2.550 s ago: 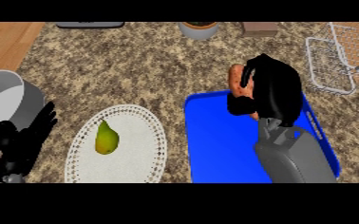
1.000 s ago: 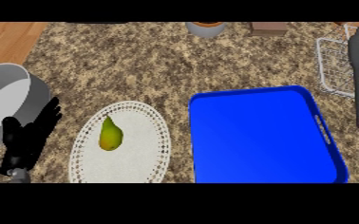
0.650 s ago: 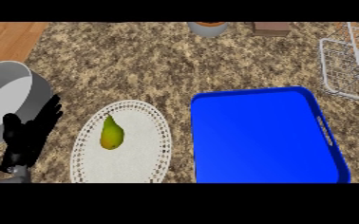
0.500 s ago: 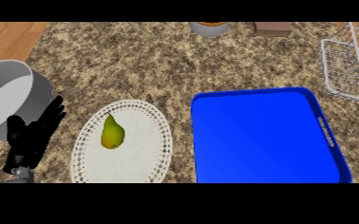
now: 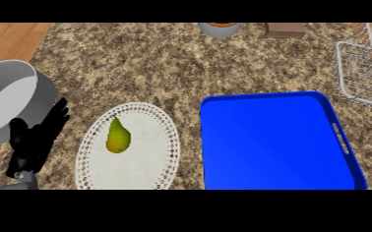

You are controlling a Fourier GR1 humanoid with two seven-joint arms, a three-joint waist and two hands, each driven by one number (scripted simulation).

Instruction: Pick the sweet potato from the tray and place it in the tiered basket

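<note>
The blue tray (image 5: 280,145) lies open from above, and bare desk (image 5: 181,69) stretches between it and the wire basket (image 5: 356,73) at the right edge. At the left, a grey pot (image 5: 22,96), the left robot hand (image 5: 33,145) and a plate (image 5: 134,150) with a pear (image 5: 117,136) crowd the room.

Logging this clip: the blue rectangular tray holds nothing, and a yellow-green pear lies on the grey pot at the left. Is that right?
Not quite. In the head view the yellow-green pear lies on the white lace-edged oval plate, beside the grey pot. The blue rectangular tray does hold nothing.
</note>
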